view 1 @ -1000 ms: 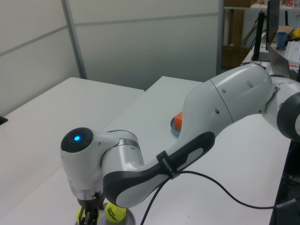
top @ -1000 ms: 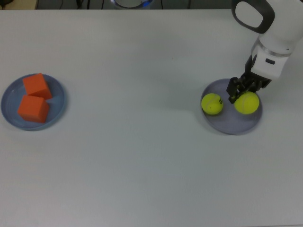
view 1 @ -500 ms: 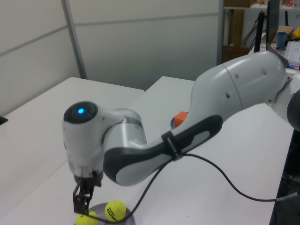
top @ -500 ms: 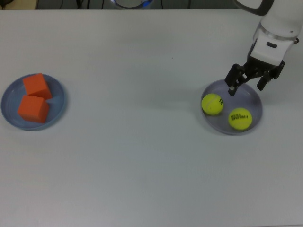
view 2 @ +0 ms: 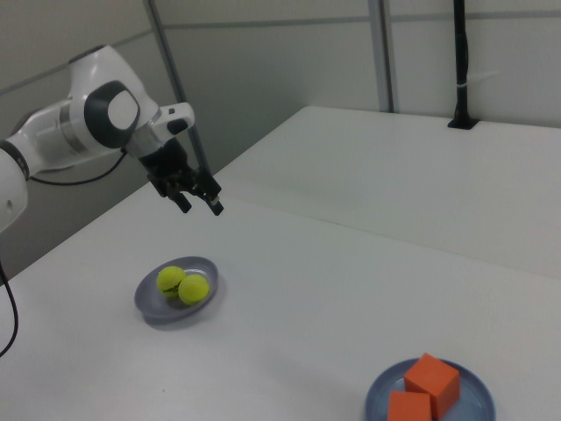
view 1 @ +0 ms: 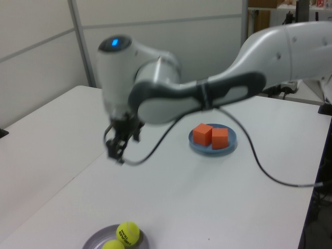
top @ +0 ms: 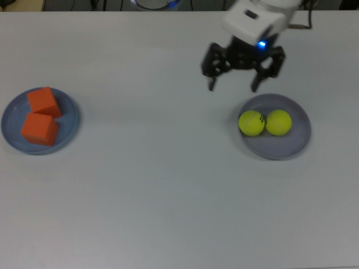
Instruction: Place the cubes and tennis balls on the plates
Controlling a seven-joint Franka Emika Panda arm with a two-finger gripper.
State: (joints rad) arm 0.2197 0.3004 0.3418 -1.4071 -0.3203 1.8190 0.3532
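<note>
Fingers (top: 211, 84) are spread wide with nothing in them, gripper (top: 233, 85) hanging above the table (top: 168, 185). Both tennis balls (top: 265, 123) sit touching each other on the lavender plate (top: 286, 148), just beside it. Both cubes (top: 40, 119) are on the blue plate (top: 67, 131), close together at the top view's left.

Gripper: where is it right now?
The gripper hangs open and empty above bare table, just beyond the upper-left rim of the lavender plate holding the two tennis balls, on the top view's right, far from the cubes.
</note>
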